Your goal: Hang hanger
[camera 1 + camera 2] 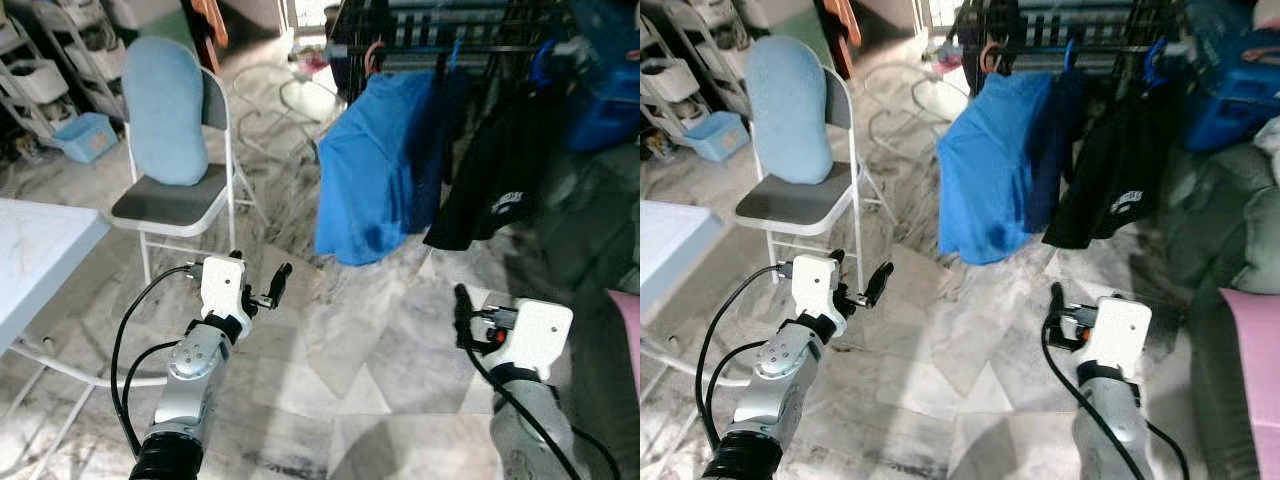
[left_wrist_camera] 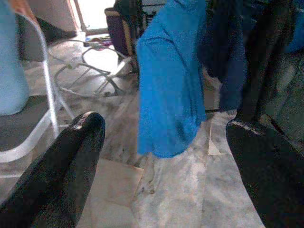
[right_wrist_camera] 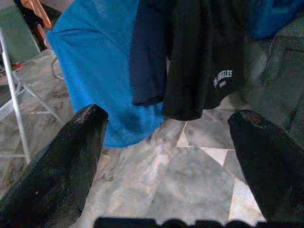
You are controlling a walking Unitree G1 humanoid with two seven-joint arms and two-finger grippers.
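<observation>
Facing the rack (image 1: 470, 40) ahead, both left gripper (image 1: 268, 292) and right gripper (image 1: 463, 318) spread open, empty; hangers up there beyond reach.

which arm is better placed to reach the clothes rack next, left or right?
Right, probably. The right gripper sits roughly below the black shirt on the rack. The left gripper is nearer the folding chair, off to the rack's side. Both are open and hold nothing.

Bare marble floor (image 1: 370, 350) ahead open — folding chair (image 1: 180, 200) left, three garments hang on rack, with room between.
</observation>
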